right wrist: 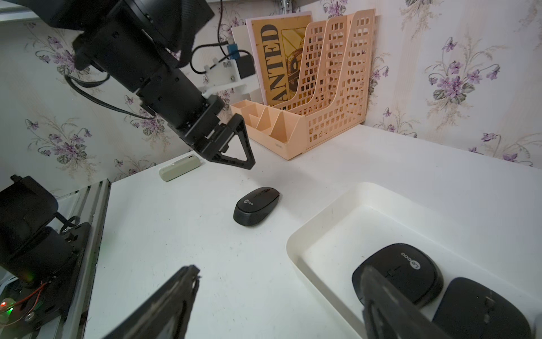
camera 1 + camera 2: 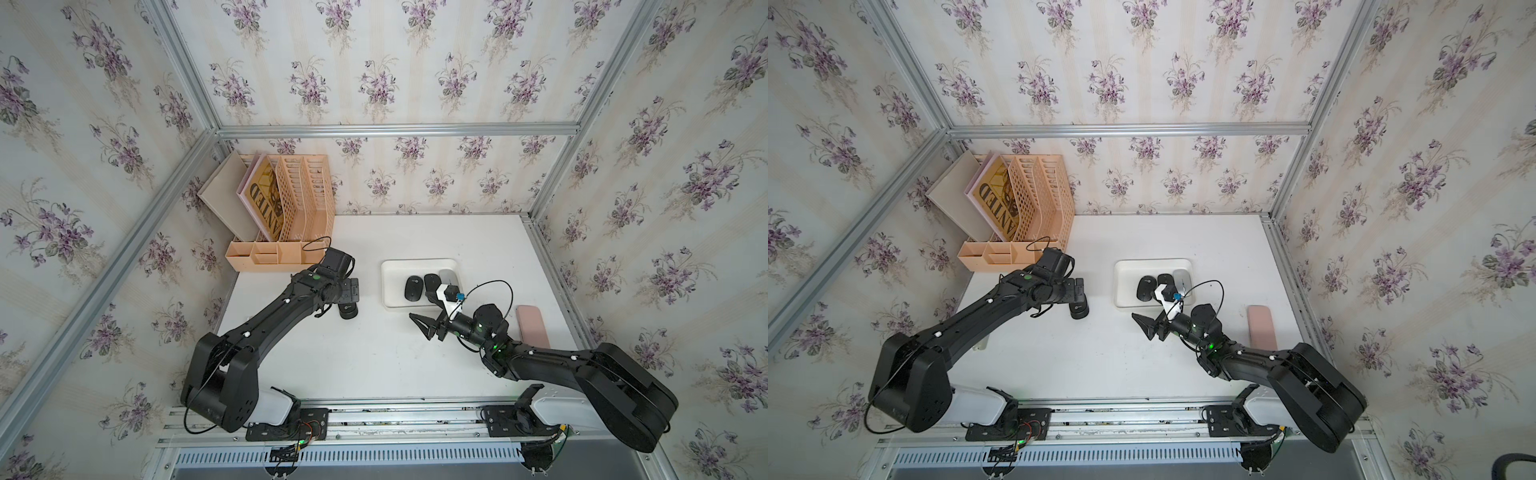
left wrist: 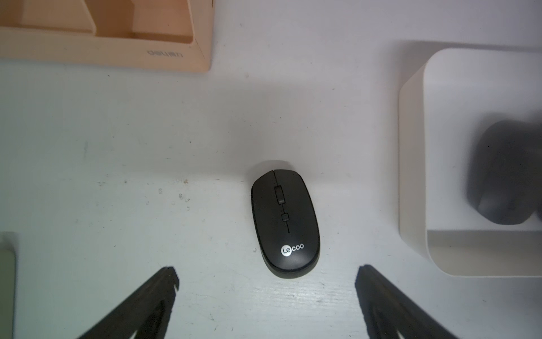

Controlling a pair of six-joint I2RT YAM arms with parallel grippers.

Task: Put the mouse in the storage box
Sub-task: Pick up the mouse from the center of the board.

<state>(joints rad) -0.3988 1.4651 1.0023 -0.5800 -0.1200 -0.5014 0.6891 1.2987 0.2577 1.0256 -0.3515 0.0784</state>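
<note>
Lying flat on the white table, the matte black Lecoo mouse shows a scroll wheel and a silver logo badge, just beside the storage box holding other black mice. Left gripper hovers above it, jaws spread wide, empty; right gripper likewise gapes empty.

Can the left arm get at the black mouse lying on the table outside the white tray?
Probably yes: the left gripper hangs open above the mouse, nothing lies between, and the storage box and peach organiser stand apart from it.
</note>
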